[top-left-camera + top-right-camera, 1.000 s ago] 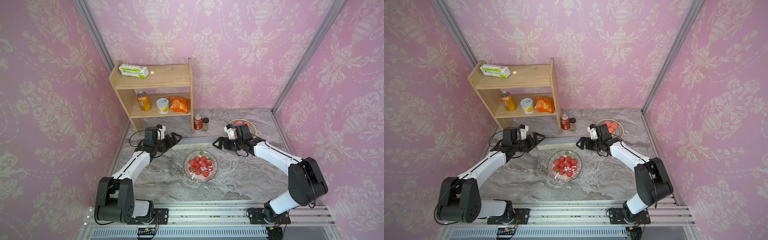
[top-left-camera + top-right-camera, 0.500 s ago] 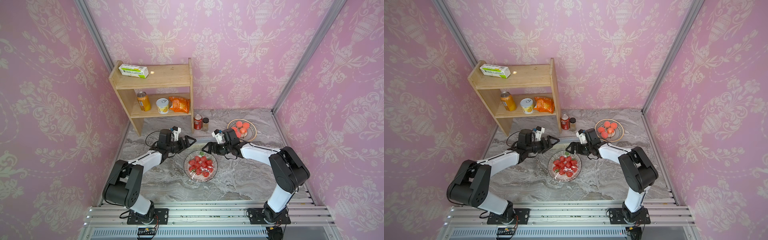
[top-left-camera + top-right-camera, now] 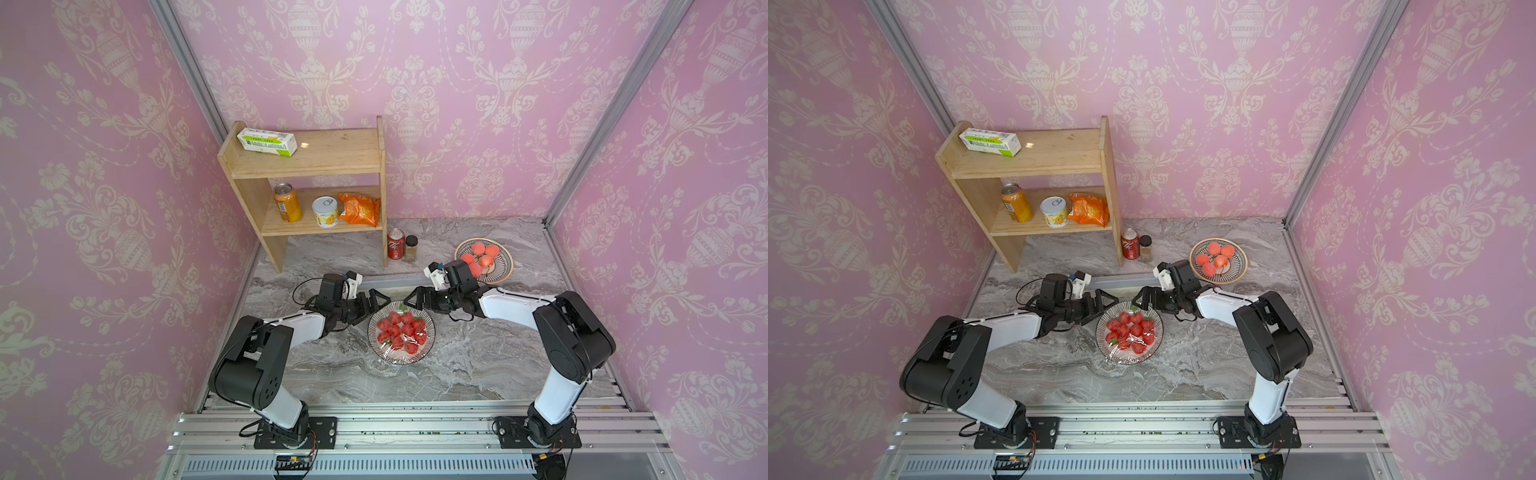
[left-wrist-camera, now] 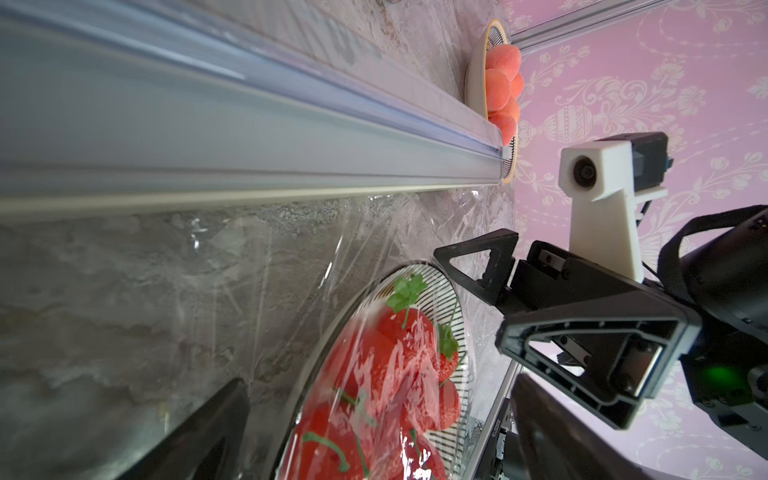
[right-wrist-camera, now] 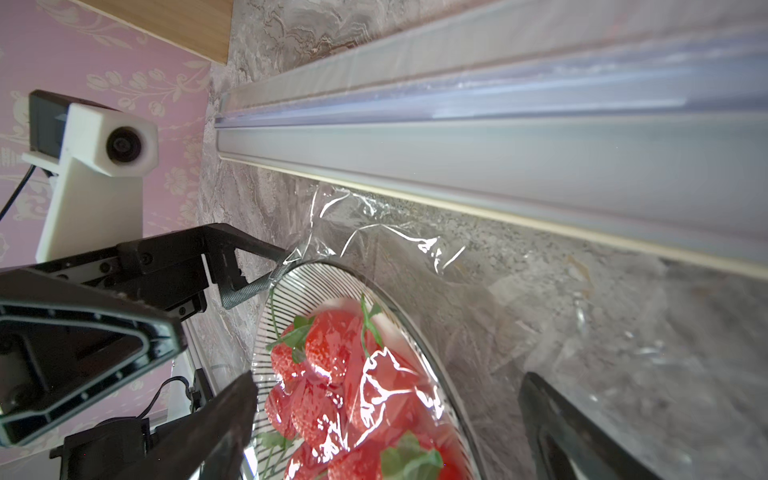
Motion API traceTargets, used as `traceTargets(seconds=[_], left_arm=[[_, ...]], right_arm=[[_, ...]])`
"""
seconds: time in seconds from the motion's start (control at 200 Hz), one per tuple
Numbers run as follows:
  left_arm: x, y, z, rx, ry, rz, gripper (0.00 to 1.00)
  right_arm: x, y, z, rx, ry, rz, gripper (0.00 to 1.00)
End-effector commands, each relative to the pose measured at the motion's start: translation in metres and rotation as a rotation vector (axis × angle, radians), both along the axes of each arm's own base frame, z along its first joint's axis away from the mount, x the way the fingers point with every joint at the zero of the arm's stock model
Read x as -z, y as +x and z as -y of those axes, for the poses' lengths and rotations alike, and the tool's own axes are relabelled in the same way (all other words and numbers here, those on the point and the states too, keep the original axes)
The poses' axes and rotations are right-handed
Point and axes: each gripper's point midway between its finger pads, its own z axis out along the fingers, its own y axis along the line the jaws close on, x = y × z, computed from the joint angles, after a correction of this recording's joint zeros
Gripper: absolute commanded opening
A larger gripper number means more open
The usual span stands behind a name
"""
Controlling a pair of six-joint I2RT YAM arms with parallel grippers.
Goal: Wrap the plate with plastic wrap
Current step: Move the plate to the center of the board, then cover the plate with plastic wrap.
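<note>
The left pincer (image 3: 376, 306) and the right pincer (image 3: 411, 302) are both spread wide and empty. They face each other tip to tip at the far edge of the plate (image 3: 432, 338), each just beside its rim. Just beyond them lies the long box (image 5: 498, 137). The plastic wrap (image 5: 399, 245) spreads from the box's near side toward the pincers and drapes loosely over the strawberries (image 3: 401, 330), crinkled and glossy rather than taut. The film will probably handle as almost weightless, limp and clingy, so it is apt to bunch or stick to itself if pinched mid-sheet. The best hold looks to be its loose edges on the tabletop (image 3: 478, 365) beside the rim, directly under each pincer's tips. The plate looks stiff and breakable, and might slide if nudged.
</note>
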Motion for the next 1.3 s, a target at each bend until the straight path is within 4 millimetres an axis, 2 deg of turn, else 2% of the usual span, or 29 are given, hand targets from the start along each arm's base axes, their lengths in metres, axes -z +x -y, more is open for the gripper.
traceTargets(seconds=[0.0, 0.145, 0.325, 0.49, 0.545, 0.655, 0.771, 0.866, 0.956, 1.106, 1.296], left_arm=[[0.005, -0.013, 0.004, 0.045, -0.012, -0.021, 0.99], [0.003, -0.025, 0.004, 0.057, -0.023, -0.037, 0.99], [-0.003, -0.04, 0.015, 0.097, -0.072, -0.067, 0.99], [0.0, -0.042, 0.014, 0.085, -0.069, -0.083, 0.99], [0.005, -0.042, 0.009, 0.072, -0.028, -0.088, 0.99], [0.014, -0.041, -0.008, 0.051, 0.122, -0.09, 0.99], [0.009, -0.04, -0.028, 0.015, 0.209, -0.085, 0.99], [0.004, -0.045, -0.05, -0.042, 0.263, -0.101, 0.99], [0.004, -0.062, -0.058, -0.057, 0.283, -0.151, 0.99], [0.009, -0.098, -0.046, -0.06, 0.186, -0.269, 0.99], [0.0, -0.113, -0.031, -0.122, 0.024, -0.316, 0.99]], right_arm=[[-0.002, -0.02, -0.008, -0.021, 0.041, -0.055, 1.0], [-0.005, -0.037, -0.014, -0.032, 0.063, -0.079, 1.0], [-0.01, -0.051, -0.024, -0.032, 0.099, -0.108, 1.0], [-0.009, -0.058, -0.029, -0.012, 0.114, -0.144, 1.0], [-0.007, -0.059, -0.023, 0.005, 0.088, -0.148, 1.0], [-0.005, -0.062, 0.008, 0.046, -0.043, -0.141, 1.0], [-0.014, -0.063, 0.033, 0.069, -0.11, -0.13, 1.0], [-0.017, -0.064, 0.042, 0.065, -0.164, -0.115, 1.0], [-0.01, -0.062, 0.04, 0.068, -0.164, -0.135, 1.0], [-0.001, -0.062, 0.027, 0.085, -0.109, -0.174, 1.0], [0.007, -0.078, 0.01, 0.078, -0.04, -0.256, 1.0]])
